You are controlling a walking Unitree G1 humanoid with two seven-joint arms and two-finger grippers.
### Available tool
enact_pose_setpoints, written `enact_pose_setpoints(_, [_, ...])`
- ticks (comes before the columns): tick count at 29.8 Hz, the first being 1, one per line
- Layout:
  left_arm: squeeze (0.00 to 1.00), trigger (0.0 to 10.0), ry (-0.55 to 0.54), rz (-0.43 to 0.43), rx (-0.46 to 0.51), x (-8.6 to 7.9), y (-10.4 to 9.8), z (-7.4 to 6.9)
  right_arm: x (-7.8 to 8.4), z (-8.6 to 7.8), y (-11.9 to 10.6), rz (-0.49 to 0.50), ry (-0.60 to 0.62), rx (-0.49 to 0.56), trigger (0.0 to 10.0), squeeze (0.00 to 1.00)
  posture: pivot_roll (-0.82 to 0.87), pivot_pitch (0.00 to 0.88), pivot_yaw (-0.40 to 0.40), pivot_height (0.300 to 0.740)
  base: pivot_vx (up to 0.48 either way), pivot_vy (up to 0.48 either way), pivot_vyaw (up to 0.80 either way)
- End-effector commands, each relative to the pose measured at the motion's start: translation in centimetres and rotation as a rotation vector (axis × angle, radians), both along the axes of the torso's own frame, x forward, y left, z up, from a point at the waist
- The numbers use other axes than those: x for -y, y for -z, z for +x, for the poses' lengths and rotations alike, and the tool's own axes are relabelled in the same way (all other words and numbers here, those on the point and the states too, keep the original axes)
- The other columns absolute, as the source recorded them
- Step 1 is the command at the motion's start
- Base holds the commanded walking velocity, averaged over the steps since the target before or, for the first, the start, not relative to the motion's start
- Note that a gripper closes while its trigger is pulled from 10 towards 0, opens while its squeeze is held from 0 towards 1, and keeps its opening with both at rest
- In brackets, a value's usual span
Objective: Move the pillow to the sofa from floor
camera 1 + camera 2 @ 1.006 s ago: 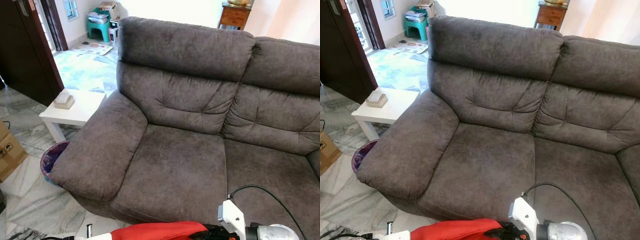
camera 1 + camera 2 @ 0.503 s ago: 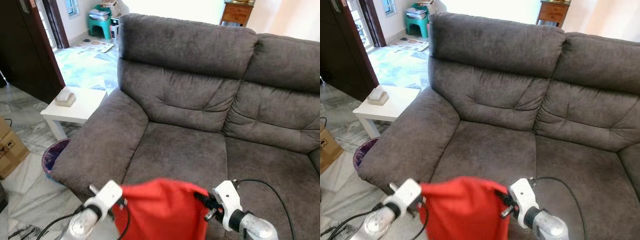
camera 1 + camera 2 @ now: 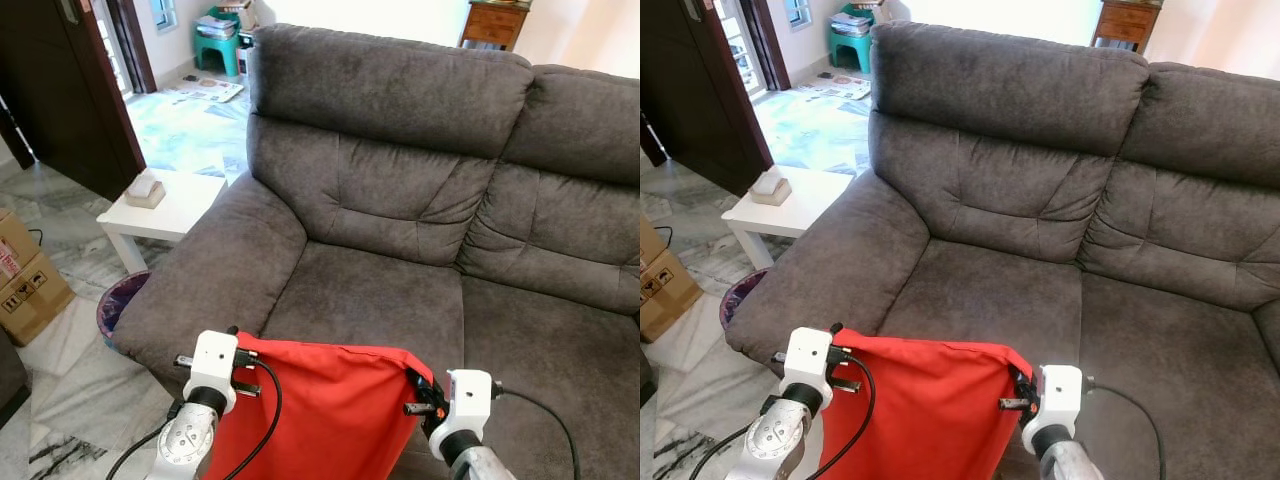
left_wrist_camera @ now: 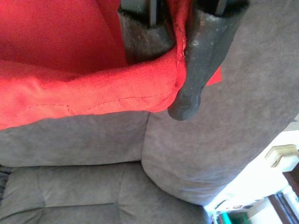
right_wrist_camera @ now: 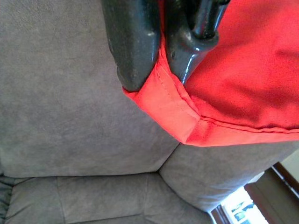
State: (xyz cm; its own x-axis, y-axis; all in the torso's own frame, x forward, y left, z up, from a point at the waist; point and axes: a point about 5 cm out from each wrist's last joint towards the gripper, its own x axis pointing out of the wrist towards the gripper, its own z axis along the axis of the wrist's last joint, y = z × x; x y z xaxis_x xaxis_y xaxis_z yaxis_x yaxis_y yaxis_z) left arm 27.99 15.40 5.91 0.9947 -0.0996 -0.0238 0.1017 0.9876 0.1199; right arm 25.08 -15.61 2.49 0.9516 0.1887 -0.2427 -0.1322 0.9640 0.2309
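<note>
A red pillow (image 3: 320,410) hangs between my two arms just before the front edge of the grey sofa (image 3: 400,200). My left gripper (image 3: 240,352) is shut on the pillow's upper left corner, and in the left wrist view the black fingers (image 4: 196,56) pinch the red hem (image 4: 107,98). My right gripper (image 3: 422,385) is shut on the upper right corner, where the right wrist view shows the fingertips (image 5: 135,51) clamping the seam (image 5: 173,107). The pillow's top edge is level with the left seat cushion (image 3: 360,300).
A white side table (image 3: 165,205) with a small box (image 3: 147,188) stands left of the sofa arm (image 3: 215,275). A dark bin (image 3: 120,305) sits on the marble floor beneath it, a cardboard box (image 3: 30,285) further left. A dark door (image 3: 60,90) stands at the far left.
The view has shifted slightly. Both arms have moved with the pillow, the left one rising, so more of it now shows before the seat.
</note>
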Motion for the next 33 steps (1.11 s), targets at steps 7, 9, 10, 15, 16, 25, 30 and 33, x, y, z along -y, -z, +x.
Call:
enact_pose_setpoints(7, [0.0,10.0,0.009,-0.014,0.111,0.2,-2.6,0.7,0.5,1.6,-2.0,0.016,0.064,0.107,10.0,0.0,0.14,0.059,-0.03,0.74,0.0,-0.23,-0.42])
enact_pose_setpoints(9, [0.0,10.0,0.027,-0.006,0.104,0.4,-2.5,0.7,0.4,1.6,-2.1,-0.002,0.038,0.113,10.0,0.0,0.14,0.062,-0.033,0.74,0.0,-0.45,-0.8])
enact_pose_setpoints(10, [0.0,10.0,0.04,0.011,0.102,0.5,-2.5,0.7,0.4,1.6,-2.2,-0.019,0.029,0.115,10.0,0.0,0.14,0.065,-0.034,0.74,0.0,-0.454,-0.8])
enact_pose_setpoints(15, [0.0,10.0,0.051,0.002,0.1,0.9,-2.5,0.6,1.0,1.5,-2.4,-0.004,0.062,0.141,10.0,0.0,0.13,0.074,-0.033,0.74,0.0,-0.455,-0.48])
enact_pose_setpoints(16, [0.0,10.0,0.048,-0.013,0.097,0.9,-2.5,0.6,1.0,1.5,-2.5,-0.01,0.056,0.143,10.0,0.0,0.13,0.075,-0.033,0.74,0.0,-0.458,0.0])
enact_pose_setpoints(25, [0.0,10.0,0.031,-0.021,0.103,0.5,-2.8,0.8,1.2,2.1,-2.7,-0.019,0.064,0.159,10.0,0.0,0.13,0.081,-0.039,0.74,0.0,-0.456,0.0])
enact_pose_setpoints(30, [0.0,10.0,0.027,-0.023,0.1,0.4,-2.7,0.7,1.5,2.4,-2.9,-0.026,0.069,0.167,10.0,0.0,0.13,0.082,-0.041,0.74,0.0,-0.454,0.0])
enact_pose_setpoints(33, [0.0,10.0,0.026,-0.027,0.098,0.4,-2.7,0.7,1.6,2.4,-3.0,-0.024,0.067,0.174,10.0,0.0,0.13,0.086,-0.044,0.74,0.0,-0.454,0.0])
